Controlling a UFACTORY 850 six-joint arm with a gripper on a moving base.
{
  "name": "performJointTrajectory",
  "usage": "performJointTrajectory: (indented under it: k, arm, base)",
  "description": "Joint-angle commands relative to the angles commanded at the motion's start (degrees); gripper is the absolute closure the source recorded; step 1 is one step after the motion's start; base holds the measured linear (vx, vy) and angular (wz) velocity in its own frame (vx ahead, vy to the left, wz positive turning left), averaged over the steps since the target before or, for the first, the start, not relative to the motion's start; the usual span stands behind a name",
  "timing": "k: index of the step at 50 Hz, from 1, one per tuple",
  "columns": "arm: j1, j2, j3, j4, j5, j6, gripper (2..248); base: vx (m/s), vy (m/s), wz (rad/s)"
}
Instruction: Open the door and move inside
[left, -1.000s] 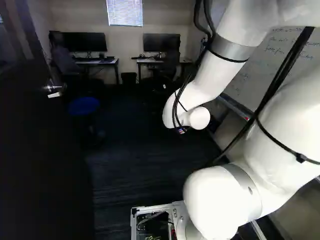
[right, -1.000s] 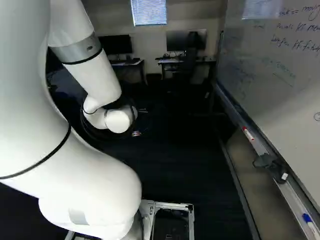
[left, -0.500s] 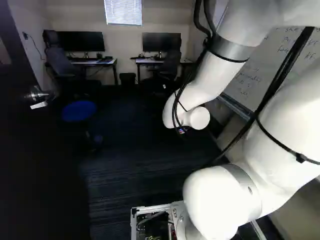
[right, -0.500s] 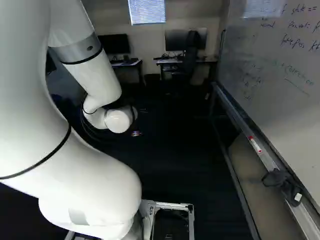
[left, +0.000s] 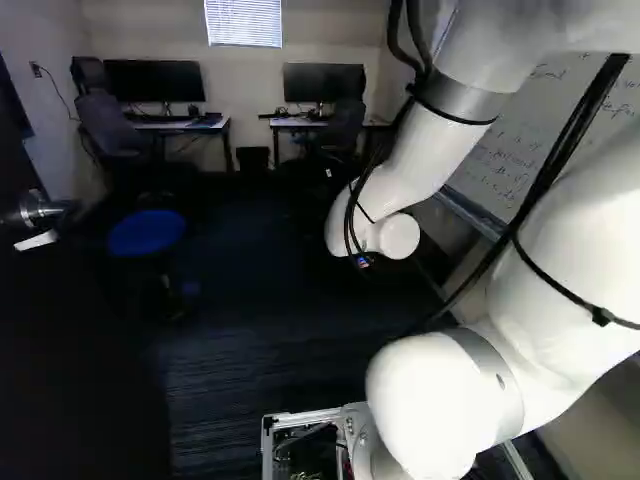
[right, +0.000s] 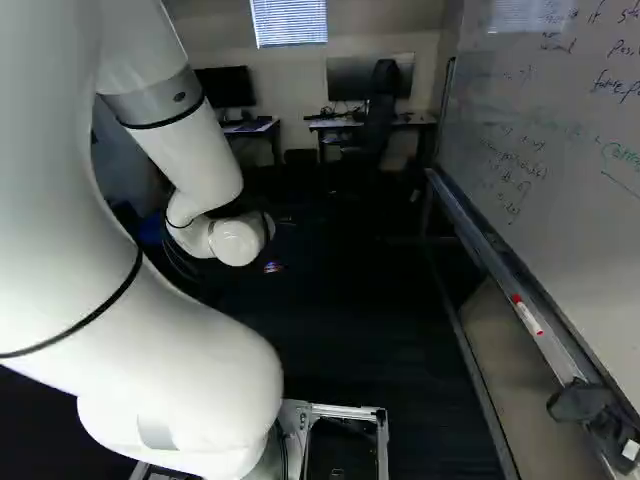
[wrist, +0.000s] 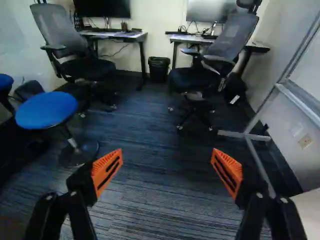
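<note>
Because the fingers stand wide apart with nothing between their orange pads, the pincer (wrist: 167, 157) is released and holds no part of the door (left: 85, 350). That dark panel stands open to the robot's left of the pincer, well apart from it, and shows in the left base view with its metal lever handle (left: 38, 210) at the far left. I judge it stiff and fairly heavy, a slab that swings only about its hinges, so a steady push on the face near the handle edge should serve better than a pinch. The lever is rigid, smooth and perhaps slippery; if it must be worked, it is best pressed down near its free end.

Compared with the earlier frames, the base has moved ahead, with perhaps a slight turn. The handle now sits nearer the left base view's edge, and the red-capped marker (right: 527, 315), to the pincer's right on the whiteboard ledge, shows closer. Against its foot joint the arm (left: 400, 150) has kept its pose. Whether the door itself has swung, I cannot tell. Driving on looks like the step in hand, minding the blue stool (wrist: 46, 110) ahead and left of the pincer.
</note>
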Motion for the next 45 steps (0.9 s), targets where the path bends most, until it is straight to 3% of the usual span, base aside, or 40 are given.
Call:
performJointTrajectory:
  k: [45]
  arm:
    - [0.0, 0.0, 0.0, 0.0, 0.0, 0.0, 3]
  base:
    - [0.174, 0.002, -0.01]
